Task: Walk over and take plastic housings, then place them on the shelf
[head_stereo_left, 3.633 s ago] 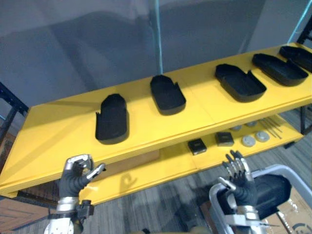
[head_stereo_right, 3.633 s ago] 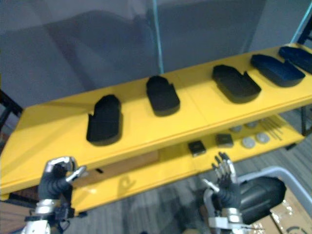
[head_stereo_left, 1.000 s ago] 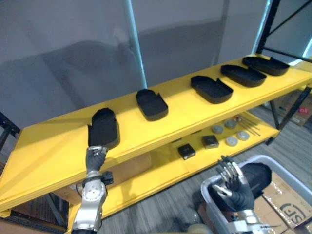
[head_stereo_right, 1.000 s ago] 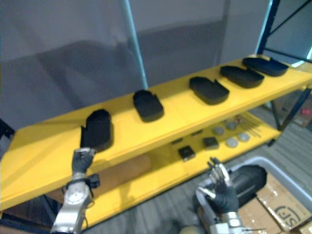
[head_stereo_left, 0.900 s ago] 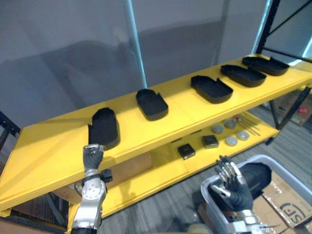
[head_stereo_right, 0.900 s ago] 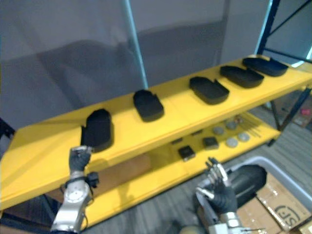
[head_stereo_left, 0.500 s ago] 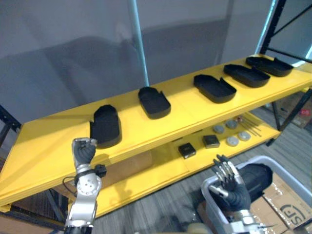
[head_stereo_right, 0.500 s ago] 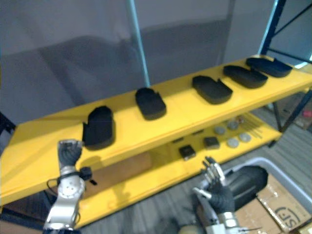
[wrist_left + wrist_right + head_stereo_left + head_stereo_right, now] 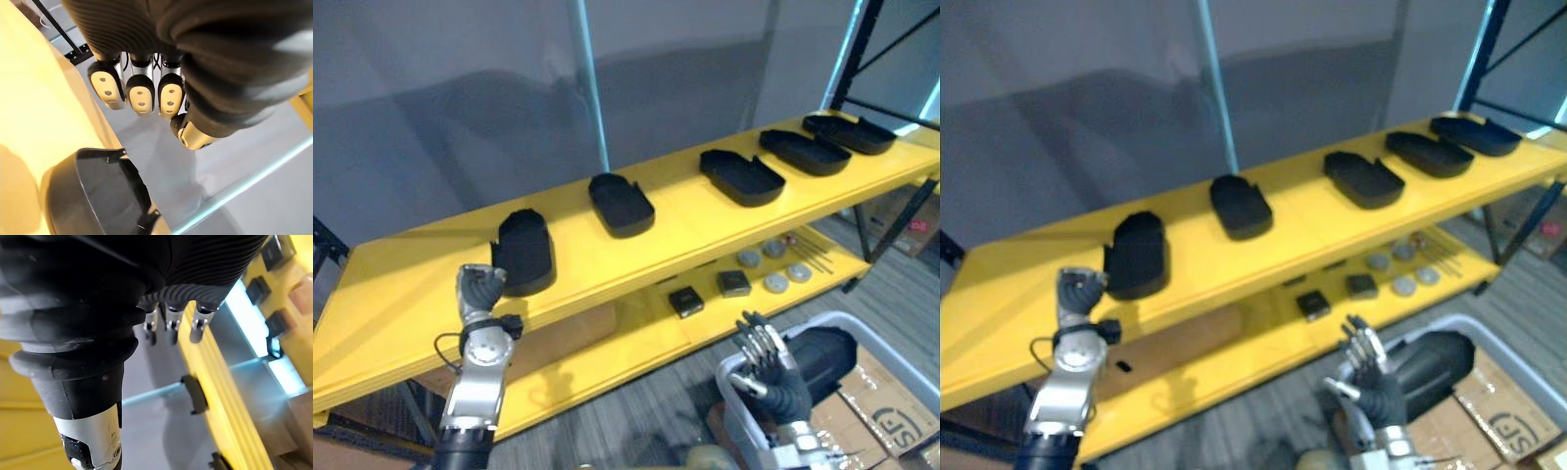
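Several black plastic housings lie in a row on the yellow shelf's top board (image 9: 401, 284); the leftmost housing (image 9: 524, 253) is nearest my left hand. My left hand (image 9: 480, 289) is raised at the board's front edge, just left of that housing, its fingers (image 9: 141, 93) curled and holding nothing. The left wrist view has that housing (image 9: 98, 196) lying apart from the hand. Low at the right, my right hand (image 9: 766, 359) is open with straight fingers. It hovers over a grey bin (image 9: 862, 323) that holds another black housing (image 9: 824, 352).
The lower board (image 9: 636, 338) carries two small black boxes (image 9: 684, 301), round grey discs (image 9: 773, 284) and thin rods. A cardboard box (image 9: 901, 401) sits in the grey bin at the lower right. Dark frame posts (image 9: 847, 49) and a grey wall stand behind the shelf.
My left hand has moved to just left of the near end of the leftmost housing and curled shut. The right hand keeps its place over the bin. The view shifted slightly.
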Controlling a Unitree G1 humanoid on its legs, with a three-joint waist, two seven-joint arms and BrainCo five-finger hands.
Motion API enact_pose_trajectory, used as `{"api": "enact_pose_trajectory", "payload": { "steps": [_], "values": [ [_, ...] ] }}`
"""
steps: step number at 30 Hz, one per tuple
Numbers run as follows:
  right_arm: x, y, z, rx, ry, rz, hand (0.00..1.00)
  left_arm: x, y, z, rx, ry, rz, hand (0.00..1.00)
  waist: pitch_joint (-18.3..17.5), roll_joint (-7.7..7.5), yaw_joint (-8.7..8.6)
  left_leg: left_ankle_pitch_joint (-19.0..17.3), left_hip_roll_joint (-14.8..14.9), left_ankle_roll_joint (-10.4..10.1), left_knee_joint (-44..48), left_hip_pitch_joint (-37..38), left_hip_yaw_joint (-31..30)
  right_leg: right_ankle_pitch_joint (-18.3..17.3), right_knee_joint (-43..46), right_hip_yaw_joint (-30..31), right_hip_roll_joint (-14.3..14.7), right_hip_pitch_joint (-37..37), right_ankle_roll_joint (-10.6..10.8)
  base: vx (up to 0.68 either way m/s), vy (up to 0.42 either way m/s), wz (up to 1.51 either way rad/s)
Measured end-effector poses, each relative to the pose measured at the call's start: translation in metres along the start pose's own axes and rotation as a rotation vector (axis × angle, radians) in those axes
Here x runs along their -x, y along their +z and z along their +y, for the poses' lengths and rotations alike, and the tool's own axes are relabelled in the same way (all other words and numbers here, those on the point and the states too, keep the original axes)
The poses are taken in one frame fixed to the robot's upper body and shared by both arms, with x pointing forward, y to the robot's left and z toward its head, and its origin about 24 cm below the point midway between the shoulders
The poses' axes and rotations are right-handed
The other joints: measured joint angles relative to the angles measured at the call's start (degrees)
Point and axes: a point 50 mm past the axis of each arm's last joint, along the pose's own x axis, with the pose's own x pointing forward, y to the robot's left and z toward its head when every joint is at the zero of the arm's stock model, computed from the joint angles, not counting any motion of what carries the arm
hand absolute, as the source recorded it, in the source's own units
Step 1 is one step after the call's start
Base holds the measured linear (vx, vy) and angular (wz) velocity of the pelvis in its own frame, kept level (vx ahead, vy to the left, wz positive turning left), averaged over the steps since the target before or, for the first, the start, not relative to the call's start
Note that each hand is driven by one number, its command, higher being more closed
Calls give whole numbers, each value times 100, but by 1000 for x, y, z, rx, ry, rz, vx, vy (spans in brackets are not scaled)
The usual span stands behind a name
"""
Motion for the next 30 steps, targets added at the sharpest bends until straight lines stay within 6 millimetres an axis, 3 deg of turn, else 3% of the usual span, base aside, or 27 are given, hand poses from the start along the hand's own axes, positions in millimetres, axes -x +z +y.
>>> {"api": "enact_pose_trajectory", "payload": {
  "steps": [1,9,14,19,21,23,30],
  "values": [
    [-1,1,0,1,3,-4,0,-1,1,-1,2,0,-2,0,-4,6,-2,-1,0,-1,2,-28,2,-4,11,1,0,-30,-2,0,0,0],
    [-4,6,3,-1,17,-32,0,-5,5,0,25,23,-25,0,61,50,-6,-14,39,-33,12,-70,132,11,38,115,42,-141,22,16,5,-6],
    [-3,5,6,-11,23,-39,0,-2,8,9,63,99,-83,0,102,-16,-20,-15,38,-32,-1,-73,132,18,9,118,43,-132,32,4,2,-1],
    [4,10,5,-16,-34,-83,0,51,9,39,158,245,-175,0,139,-63,-1,-21,-4,-25,-69,-79,40,8,-103,11,-2,-51,35,36,12,11],
    [10,16,3,-16,-79,-115,0,83,2,57,179,326,-166,0,145,-68,40,-20,-58,-22,-142,-81,-41,-35,-107,-41,-18,-43,54,67,0,18],
    [14,17,0,-13,-121,-130,0,101,-2,69,178,380,-154,0,147,-57,123,-10,-89,-21,-197,-68,-63,-65,-109,-74,-37,-34,67,51,0,12],
    [23,17,-7,-9,-198,-151,0,127,-17,91,110,601,-97,0,162,-21,324,26,-124,-41,-259,-37,-358,-140,-192,-346,-64,158,43,37,-6,19]
  ]
}}
